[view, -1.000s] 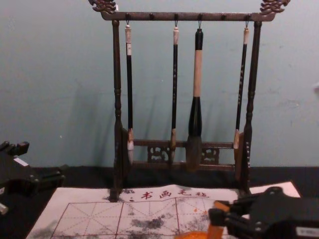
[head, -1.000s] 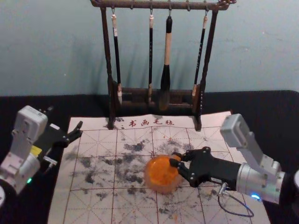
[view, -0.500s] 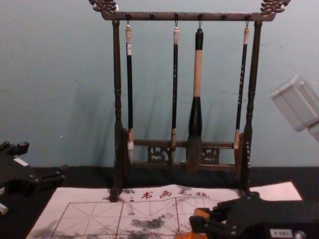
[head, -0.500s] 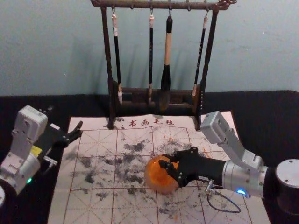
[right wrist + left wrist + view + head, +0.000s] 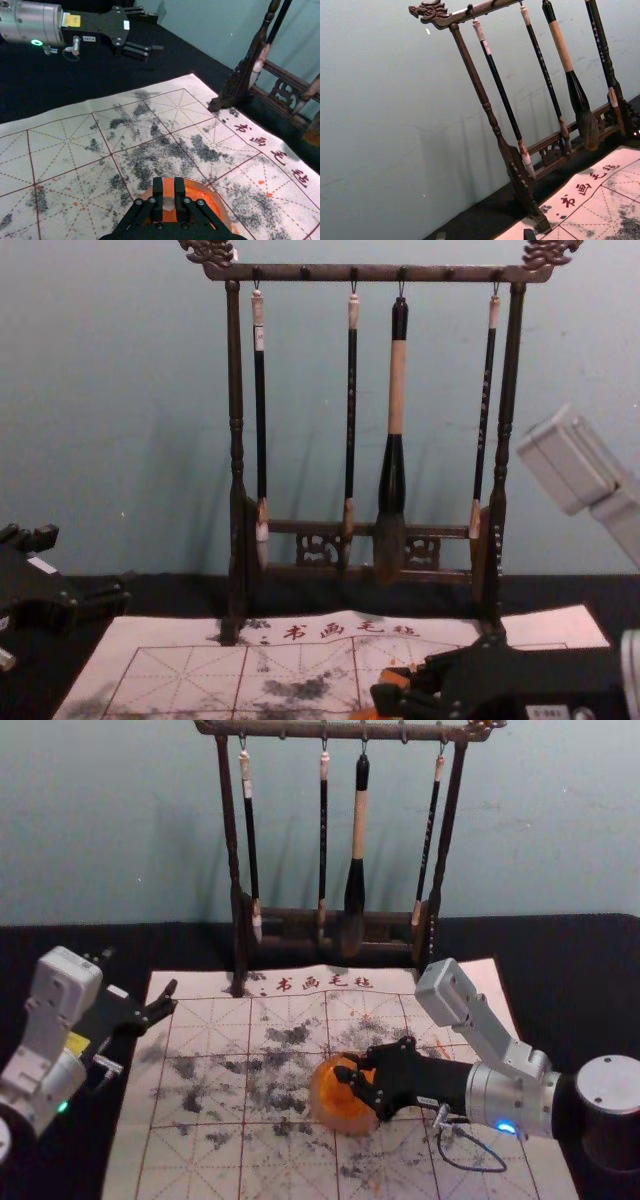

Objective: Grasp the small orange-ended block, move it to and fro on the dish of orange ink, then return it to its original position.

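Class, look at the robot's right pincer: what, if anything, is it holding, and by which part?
The small orange-ended block, in the right pincer: the fingertips pinch two opposite sides, and the chest view shows an orange end above them.

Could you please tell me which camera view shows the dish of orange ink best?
The head view: the dish of orange ink appears nearly whole, with the right gripper over its upper right. In the right wrist view, that gripper hides its middle; the chest view catches a sliver at the bottom edge.
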Tool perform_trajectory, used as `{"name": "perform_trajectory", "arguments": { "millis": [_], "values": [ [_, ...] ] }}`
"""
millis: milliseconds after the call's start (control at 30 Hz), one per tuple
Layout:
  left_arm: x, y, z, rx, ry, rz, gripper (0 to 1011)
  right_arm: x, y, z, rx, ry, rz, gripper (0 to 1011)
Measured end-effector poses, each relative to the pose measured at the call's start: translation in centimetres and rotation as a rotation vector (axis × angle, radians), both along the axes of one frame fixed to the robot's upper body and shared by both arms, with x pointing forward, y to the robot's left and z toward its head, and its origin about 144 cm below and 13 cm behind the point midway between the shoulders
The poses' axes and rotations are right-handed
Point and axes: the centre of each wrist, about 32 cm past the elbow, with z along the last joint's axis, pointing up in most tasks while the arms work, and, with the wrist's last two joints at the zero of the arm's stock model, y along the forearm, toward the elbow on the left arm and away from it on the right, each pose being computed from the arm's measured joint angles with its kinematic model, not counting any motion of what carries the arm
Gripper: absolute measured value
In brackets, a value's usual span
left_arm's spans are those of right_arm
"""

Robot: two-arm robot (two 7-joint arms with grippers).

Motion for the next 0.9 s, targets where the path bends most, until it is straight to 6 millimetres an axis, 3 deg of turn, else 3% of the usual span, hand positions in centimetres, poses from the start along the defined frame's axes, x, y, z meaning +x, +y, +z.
{"name": "perform_trajectory", "arguments": {
  "millis": [900],
  "values": [
    [0.0, 0.0, 0.0, 0.000, 0.000, 0.000, 1001, 0.6, -1.3, 0.4, -0.005, 0.012, -0.077, 82]
  ]
}}
